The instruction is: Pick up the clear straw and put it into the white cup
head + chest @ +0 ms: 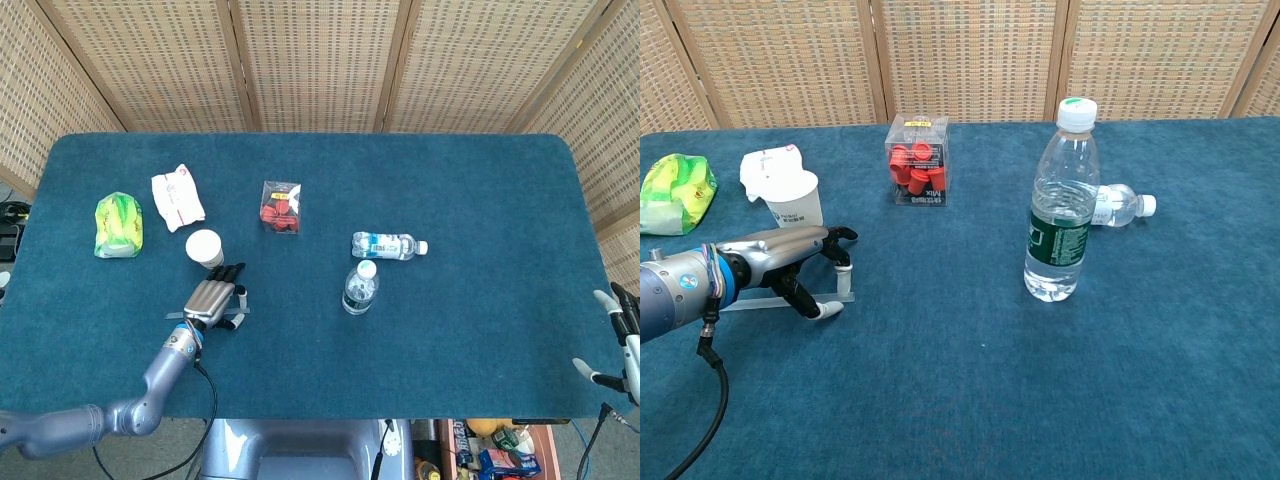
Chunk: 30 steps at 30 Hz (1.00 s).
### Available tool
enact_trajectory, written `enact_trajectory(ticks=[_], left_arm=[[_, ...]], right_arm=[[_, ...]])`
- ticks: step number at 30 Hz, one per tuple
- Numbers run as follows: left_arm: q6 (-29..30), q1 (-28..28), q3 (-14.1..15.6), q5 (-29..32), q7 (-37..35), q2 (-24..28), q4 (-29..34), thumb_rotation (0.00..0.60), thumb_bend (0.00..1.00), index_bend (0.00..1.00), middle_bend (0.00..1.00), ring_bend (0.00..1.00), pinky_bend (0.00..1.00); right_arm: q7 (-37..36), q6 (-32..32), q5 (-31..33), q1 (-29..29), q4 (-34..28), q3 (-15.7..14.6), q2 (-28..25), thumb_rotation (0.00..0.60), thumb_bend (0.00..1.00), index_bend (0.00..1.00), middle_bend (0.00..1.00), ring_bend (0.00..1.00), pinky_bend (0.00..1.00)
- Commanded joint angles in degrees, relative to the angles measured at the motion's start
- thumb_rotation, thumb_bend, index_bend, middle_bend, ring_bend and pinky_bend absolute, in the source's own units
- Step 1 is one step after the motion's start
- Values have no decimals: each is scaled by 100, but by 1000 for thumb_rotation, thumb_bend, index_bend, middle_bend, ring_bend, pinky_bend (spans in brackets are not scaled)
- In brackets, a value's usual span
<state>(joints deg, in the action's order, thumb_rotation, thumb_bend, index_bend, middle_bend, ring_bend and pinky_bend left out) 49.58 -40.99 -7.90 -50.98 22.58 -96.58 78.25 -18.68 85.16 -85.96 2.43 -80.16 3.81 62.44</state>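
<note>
The clear straw [760, 300] lies flat on the blue cloth at the front left, also seen as a thin line [178, 317] in the head view. My left hand [790, 262] [215, 297] arches over its right end. The thumb is on the near side and the fingertips [845, 284] on the far side, pinching the straw against the cloth. The white cup [797, 200] [205, 247] stands upright just behind the hand, almost touching the fingers. My right hand [620, 338] hangs off the table's right front corner, fingers apart, holding nothing.
Behind the cup lie a crumpled white wrapper [765, 165] and a green bag [675, 190]. A clear box of red caps [917, 160] stands mid-table. An upright water bottle [1062, 215] and a lying one [1118, 205] are to the right.
</note>
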Motion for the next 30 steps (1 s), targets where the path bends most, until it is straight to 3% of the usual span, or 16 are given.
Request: enact_trajectory(ticks=[1, 12, 19, 23, 27, 30], left_arm=[[10, 18, 2, -36, -69, 46, 94, 600, 428, 564, 0, 0, 0], [167, 70, 68, -332, -170, 287, 541, 600, 430, 578, 0, 0, 0], [156, 155, 169, -948, -628, 569, 1183, 600, 429, 578, 0, 0, 0], [404, 427, 39, -2247, -2127, 1325, 2233, 600, 430, 578, 0, 0, 0], [1288, 691, -26, -3633, -3537, 1866, 2312, 600, 450, 578, 0, 0, 0], [1853, 807, -92, -4066, -4574, 2085, 2134, 600, 452, 578, 0, 0, 0]], right_arm=[[-6, 2, -2, -1, 0, -1, -2, 600, 0, 0, 0, 0, 0], [-9, -15, -7, 6, -13, -10, -9, 600, 0, 0, 0, 0, 0], [-15, -23, 1, 5, -20, -11, -18, 600, 0, 0, 0, 0, 0], [-34, -24, 7, 3, -13, -10, -21, 600, 0, 0, 0, 0, 0], [-28, -32, 9, 6, -16, -11, -19, 600, 0, 0, 0, 0, 0], [25, -31, 1, 8, -26, -16, -9, 600, 0, 0, 0, 0, 0]])
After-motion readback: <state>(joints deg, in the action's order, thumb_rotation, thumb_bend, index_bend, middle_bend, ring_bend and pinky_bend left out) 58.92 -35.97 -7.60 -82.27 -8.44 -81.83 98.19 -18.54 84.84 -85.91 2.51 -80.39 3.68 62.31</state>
